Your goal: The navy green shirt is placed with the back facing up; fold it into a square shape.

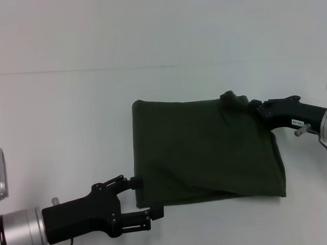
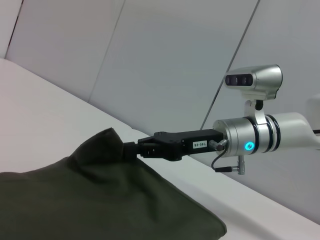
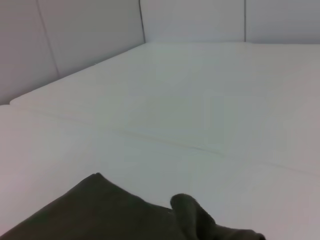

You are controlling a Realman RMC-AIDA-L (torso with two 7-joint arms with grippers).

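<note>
The left gripper (image 1: pixel 148 197), black with two fingers, hovers above the white table (image 1: pixel 59 122) at the near left corner of the navy green shirt (image 1: pixel 203 150), a large dark olive-green piece of soft plain fabric. Its jaws stand wide apart; the farther finger is above the left edge of the shirt and the nearer finger is just beside the near corner, with no cloth between them. The shirt lies flat on the table, folded into a roughly square shape, and no lettering shows on it. At the far right corner of the shirt the fabric is lifted into a small bunch. The right gripper (image 1: pixel 249 104), also black, meets this bunch, and its jaws are closed on the cloth; the left wrist view shows the same pinch (image 2: pixel 131 148).
</note>
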